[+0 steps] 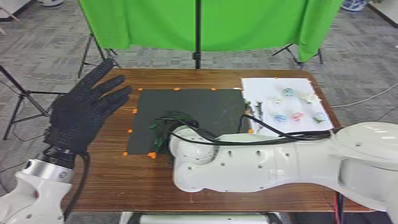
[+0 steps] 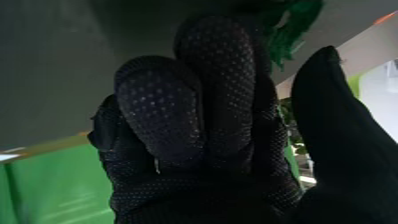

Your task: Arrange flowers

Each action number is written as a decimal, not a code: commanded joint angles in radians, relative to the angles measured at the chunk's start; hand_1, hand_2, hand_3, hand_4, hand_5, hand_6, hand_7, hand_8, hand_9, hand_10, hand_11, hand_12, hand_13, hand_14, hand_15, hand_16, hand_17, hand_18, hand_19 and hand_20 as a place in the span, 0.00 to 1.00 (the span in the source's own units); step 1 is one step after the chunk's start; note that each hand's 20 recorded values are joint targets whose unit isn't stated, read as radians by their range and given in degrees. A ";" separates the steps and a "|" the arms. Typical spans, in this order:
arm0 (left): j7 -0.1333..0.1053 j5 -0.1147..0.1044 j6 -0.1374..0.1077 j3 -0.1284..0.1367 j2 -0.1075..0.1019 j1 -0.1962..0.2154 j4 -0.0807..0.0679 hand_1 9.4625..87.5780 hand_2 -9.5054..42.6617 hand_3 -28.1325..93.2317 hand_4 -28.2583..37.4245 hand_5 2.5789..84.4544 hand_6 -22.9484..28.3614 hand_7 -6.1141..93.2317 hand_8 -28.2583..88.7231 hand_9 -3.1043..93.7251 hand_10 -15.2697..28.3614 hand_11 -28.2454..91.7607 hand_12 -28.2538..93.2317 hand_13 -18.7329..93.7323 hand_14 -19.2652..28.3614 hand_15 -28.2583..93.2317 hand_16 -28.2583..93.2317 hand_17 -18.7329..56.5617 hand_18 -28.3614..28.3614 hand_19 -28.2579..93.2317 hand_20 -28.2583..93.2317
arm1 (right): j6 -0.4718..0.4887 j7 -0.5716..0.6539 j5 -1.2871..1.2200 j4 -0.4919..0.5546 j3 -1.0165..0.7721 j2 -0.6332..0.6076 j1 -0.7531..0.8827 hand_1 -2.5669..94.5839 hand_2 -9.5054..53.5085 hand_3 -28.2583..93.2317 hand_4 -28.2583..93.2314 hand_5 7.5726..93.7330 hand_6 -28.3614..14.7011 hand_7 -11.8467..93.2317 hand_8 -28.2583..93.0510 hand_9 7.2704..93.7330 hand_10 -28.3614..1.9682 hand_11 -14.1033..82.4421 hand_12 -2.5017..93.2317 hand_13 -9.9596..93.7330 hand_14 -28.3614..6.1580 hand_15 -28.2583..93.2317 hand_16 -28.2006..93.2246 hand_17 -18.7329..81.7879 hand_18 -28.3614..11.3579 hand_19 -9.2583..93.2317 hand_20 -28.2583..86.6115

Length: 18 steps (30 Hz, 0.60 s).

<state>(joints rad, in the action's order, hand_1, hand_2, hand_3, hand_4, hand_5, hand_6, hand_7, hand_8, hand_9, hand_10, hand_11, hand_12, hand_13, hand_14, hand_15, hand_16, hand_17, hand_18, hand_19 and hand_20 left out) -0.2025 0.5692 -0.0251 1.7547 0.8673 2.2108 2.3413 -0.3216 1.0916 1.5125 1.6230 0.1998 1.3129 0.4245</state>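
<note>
Over the black mat (image 1: 155, 107), my right hand (image 1: 188, 124) is mostly hidden by its own white arm. Dark green foliage (image 1: 165, 126) lies beside it on the mat. In the right wrist view, my right hand (image 2: 209, 120) has relaxed fingers and its thumb held apart, with nothing visible between them; green leaves (image 2: 291, 30) show past the fingertips. A blue flower (image 1: 288, 92), a pink flower (image 1: 297, 116) and several other blooms lie on the white sheet (image 1: 258, 86); thin green stems (image 1: 259, 109) are near its left edge. My left hand (image 1: 73, 117) is open at the table's left edge.
The brown table (image 1: 124, 187) has orange tape pieces (image 1: 152, 155) around the mat. My right forearm (image 1: 258, 170) and black cables cross over the table's right half. A green cloth (image 1: 258, 25) hangs on stands behind the table.
</note>
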 commanded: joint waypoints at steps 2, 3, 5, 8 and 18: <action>0.017 0.003 0.000 0.003 0.012 0.005 0.001 0.17 0.30 0.85 0.05 0.27 0.53 0.21 0.15 0.26 0.73 0.38 0.34 0.29 0.87 0.46 0.23 0.00 0.91 0.54 0.31 | 0.006 0.011 0.021 0.003 -0.004 -0.008 -0.018 0.37 0.24 0.75 0.00 0.81 0.65 0.25 0.13 1.00 0.58 0.53 0.22 0.90 0.54 0.78 0.39 0.64 0.12 1.00 0.55; 0.017 0.002 -0.001 0.004 0.012 0.005 0.001 0.17 0.30 0.85 0.05 0.27 0.53 0.21 0.15 0.26 0.73 0.38 0.34 0.29 0.87 0.46 0.23 0.00 0.91 0.54 0.31 | 0.007 0.008 0.024 0.006 -0.001 -0.009 -0.020 0.37 0.24 0.75 0.00 0.81 0.65 0.25 0.13 1.00 0.58 0.53 0.22 0.90 0.54 0.78 0.39 0.64 0.11 1.00 0.55; 0.015 0.002 -0.006 0.003 0.011 0.007 0.002 0.17 0.30 0.85 0.05 0.27 0.53 0.21 0.15 0.26 0.73 0.38 0.34 0.29 0.87 0.46 0.23 0.00 0.91 0.54 0.31 | 0.021 0.003 0.027 0.012 -0.004 -0.011 -0.016 0.37 0.24 0.75 0.00 0.82 0.65 0.24 0.13 1.00 0.58 0.53 0.22 0.90 0.54 0.78 0.39 0.64 0.11 1.00 0.55; 0.019 0.002 -0.009 0.003 0.012 0.009 0.005 0.17 0.30 0.85 0.05 0.27 0.53 0.21 0.15 0.26 0.74 0.38 0.34 0.29 0.88 0.46 0.23 0.00 0.91 0.54 0.31 | 0.029 0.005 0.035 0.018 0.001 -0.010 -0.015 0.38 0.23 0.75 0.00 0.83 0.66 0.24 0.13 1.00 0.57 0.53 0.22 0.90 0.53 0.79 0.39 0.64 0.11 1.00 0.55; 0.012 0.002 -0.025 0.007 0.008 0.024 0.014 0.17 0.31 0.85 0.05 0.27 0.53 0.21 0.15 0.26 0.74 0.38 0.34 0.29 0.88 0.46 0.23 0.00 0.91 0.54 0.31 | 0.063 -0.019 0.027 0.043 -0.023 -0.016 -0.003 0.38 0.22 0.75 0.00 0.85 0.66 0.24 0.13 1.00 0.57 0.53 0.22 0.90 0.53 0.79 0.38 0.63 0.10 1.00 0.56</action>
<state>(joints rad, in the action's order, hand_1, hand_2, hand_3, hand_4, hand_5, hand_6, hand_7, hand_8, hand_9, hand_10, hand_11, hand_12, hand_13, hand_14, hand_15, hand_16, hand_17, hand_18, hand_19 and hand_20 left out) -0.1958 0.5693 -0.0296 1.7594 0.8698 2.2163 2.3464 -0.2914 1.0882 1.5321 1.6423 0.1982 1.2985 0.4184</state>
